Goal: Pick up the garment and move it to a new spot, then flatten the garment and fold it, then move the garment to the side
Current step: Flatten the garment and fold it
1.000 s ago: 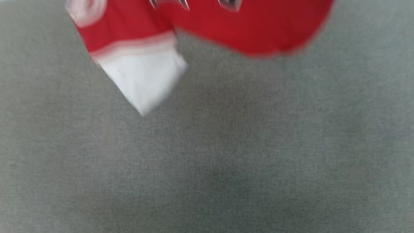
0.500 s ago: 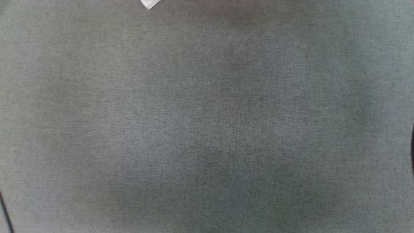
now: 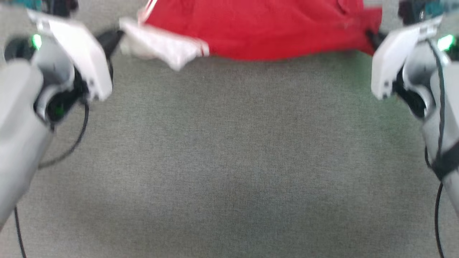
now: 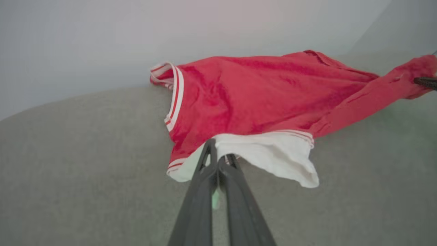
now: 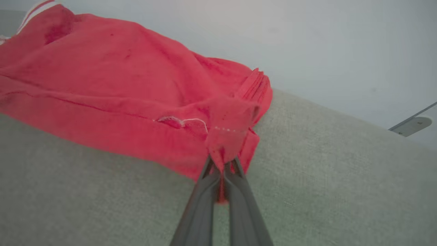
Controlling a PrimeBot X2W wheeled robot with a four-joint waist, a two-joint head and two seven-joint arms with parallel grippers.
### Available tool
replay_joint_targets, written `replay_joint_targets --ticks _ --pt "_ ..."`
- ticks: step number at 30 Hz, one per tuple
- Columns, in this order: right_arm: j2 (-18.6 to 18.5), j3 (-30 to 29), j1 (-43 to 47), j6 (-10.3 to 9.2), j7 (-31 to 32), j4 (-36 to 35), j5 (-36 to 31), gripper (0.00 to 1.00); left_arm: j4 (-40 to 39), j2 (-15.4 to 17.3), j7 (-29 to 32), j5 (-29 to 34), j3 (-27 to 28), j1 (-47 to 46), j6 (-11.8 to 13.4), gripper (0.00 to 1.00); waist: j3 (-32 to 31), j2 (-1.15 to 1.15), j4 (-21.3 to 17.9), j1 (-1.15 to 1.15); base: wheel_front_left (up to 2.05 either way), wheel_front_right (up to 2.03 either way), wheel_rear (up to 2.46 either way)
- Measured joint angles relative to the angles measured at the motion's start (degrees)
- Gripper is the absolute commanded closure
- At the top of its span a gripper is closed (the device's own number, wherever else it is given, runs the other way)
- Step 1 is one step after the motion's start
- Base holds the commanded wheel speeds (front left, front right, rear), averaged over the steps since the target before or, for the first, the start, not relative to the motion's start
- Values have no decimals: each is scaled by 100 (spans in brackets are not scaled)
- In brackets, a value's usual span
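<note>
Grey woven cloth covers the worktop [image 3: 229, 161], bare on the side nearest me. Further out, my left pincer [image 4: 218, 153] is clamped on the white sleeve [image 4: 273, 160] and my right pincer [image 5: 223, 162] on a bunched red corner. The garment [image 3: 258, 28] is stretched between them, its body resting on the far part of the worktop near the wall [image 4: 102, 41]. I judge the pick-up made and the move to a new spot unfinished; flattening, folding and setting aside are all left.
</note>
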Motion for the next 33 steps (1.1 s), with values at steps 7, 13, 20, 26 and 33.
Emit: replay_joint_targets --ticks 7,13,20,26,33 --pt "-411 -93 1423 0 749 -1404 523 100 -1434 575 554 -398 -187 1308 709 100 -261 0 4 0 0 0 0" --pt "-735 -88 2444 0 1354 -2465 699 100 -2869 1204 680 -633 -255 2290 1547 100 -392 0 -30 0 0 0 0" --pt "-1305 -364 3727 1 2101 -3591 1037 100 -4453 2023 616 -1012 -244 3545 2661 100 -565 0 -67 0 0 0 0" --pt "-1503 -747 4635 1 2585 -4228 1236 100 -5256 2525 643 -1324 -346 4299 3241 100 -674 0 -89 0 0 0 0" --pt "-1303 -1248 5035 1 2684 -4580 1321 100 -5722 2867 575 -1362 -213 4441 3401 100 -734 0 -136 0 0 0 0"
